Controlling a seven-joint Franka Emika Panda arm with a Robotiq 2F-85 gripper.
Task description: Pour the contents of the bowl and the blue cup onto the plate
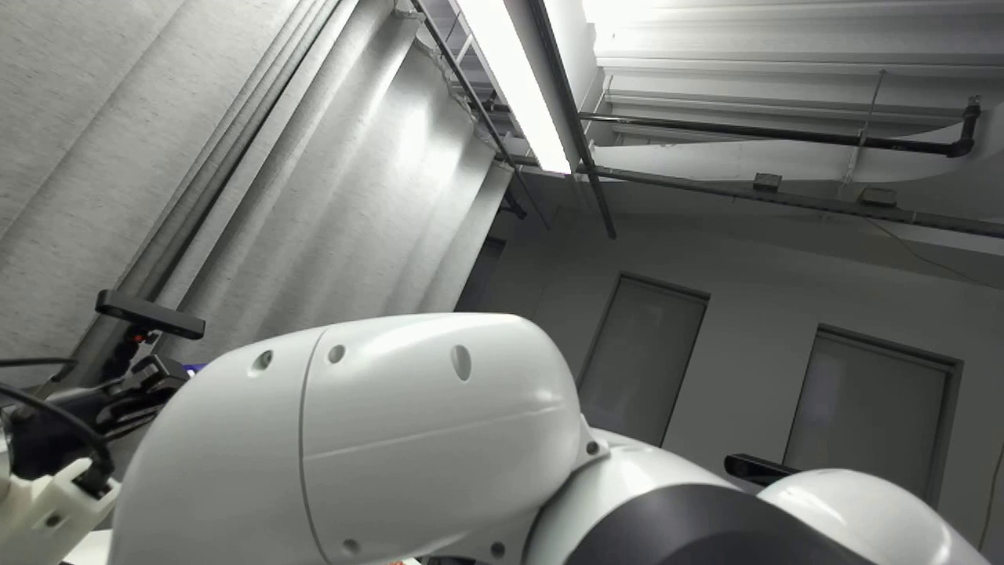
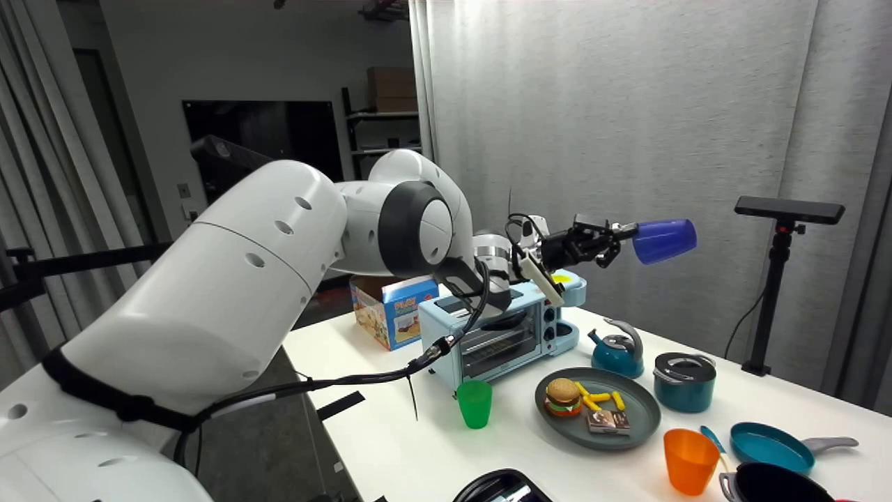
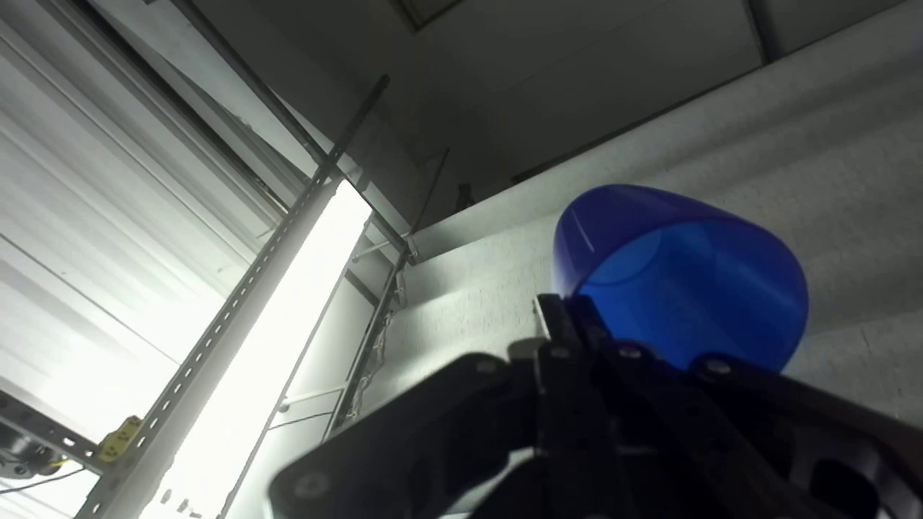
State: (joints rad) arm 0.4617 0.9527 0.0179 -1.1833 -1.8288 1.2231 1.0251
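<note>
The gripper [image 3: 568,308] pinches the blue cup [image 2: 663,241] by its rim, fingertips brought together with just the thin wall between them; in an exterior view the cup hangs nearly sideways, base toward three o'clock, mouth toward nine and slightly lower. The slate-grey plate [image 2: 642,413] sits well below, near seven o'clock from it, bearing a toy hamburger [image 2: 563,399] at its ten o'clock, yellow toy fries [image 2: 598,397] about twelve and a small brown box-like piece [image 2: 608,422] at five. Those are probably poured contents, so the tipping looks mostly done. To finish well, bring the mouth squarely over the plate, dip it further in case something clings, and roll slowly, since a rim pinch may let the cup swivel; then right it before lowering it, clear of the orange cup [image 2: 690,461] at the plate's four o'clock. Only the wrist view looks into the blue cup: the inner surface that shows is bare, though the fingers cover part, and the plate is absent there. In an exterior view, the arm's white housing [image 1: 431,424] hides nearly all the tabletop [image 2: 418,453]. I cannot pick out a bowl for certain.
</note>
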